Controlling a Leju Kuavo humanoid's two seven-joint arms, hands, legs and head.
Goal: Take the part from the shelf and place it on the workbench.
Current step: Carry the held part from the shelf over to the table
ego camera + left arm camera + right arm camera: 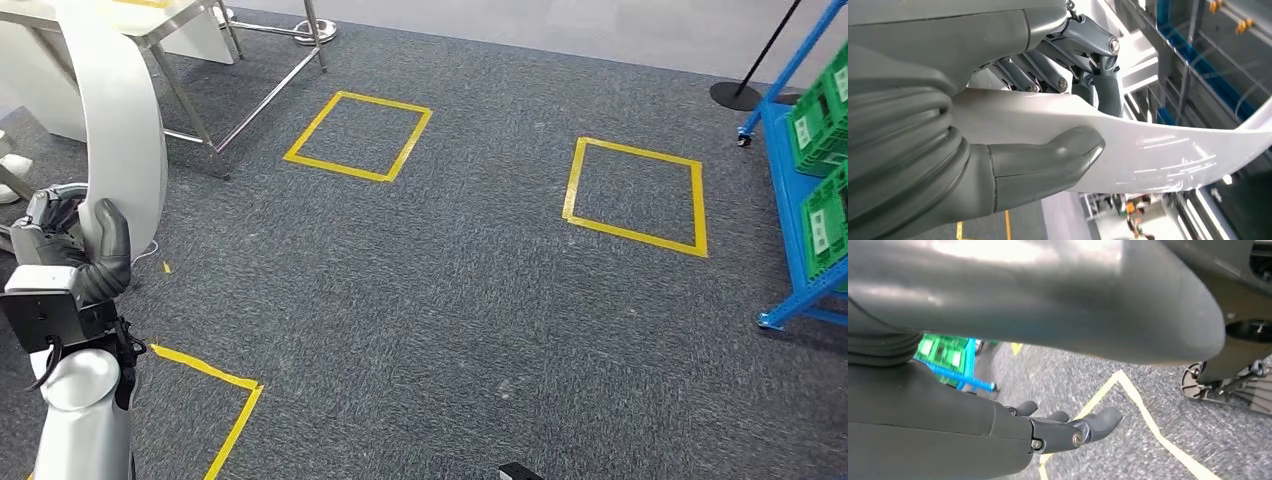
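Note:
My left hand (85, 250) grips a long, curved, glossy white part (125, 130) at the left of the head view; the part rises from the hand and arcs upward. In the left wrist view the thumb (1048, 165) presses on the near face of the white part (1158, 150) and the darker fingers (1073, 80) wrap its far side. My right hand (1058, 432) hangs over the grey carpet, its fingers loosely curved and holding nothing. The metal-legged workbench (200, 60) stands at the far left. The blue shelf (800, 200) is at the right edge.
Green crates (822, 120) sit on the blue shelf, and the shelf (955, 367) is in the right wrist view too. Yellow tape squares (358, 135) (636, 195) mark the grey carpet, with a tape corner (215, 400) near my left side. A black stand base (735, 95) sits by the shelf.

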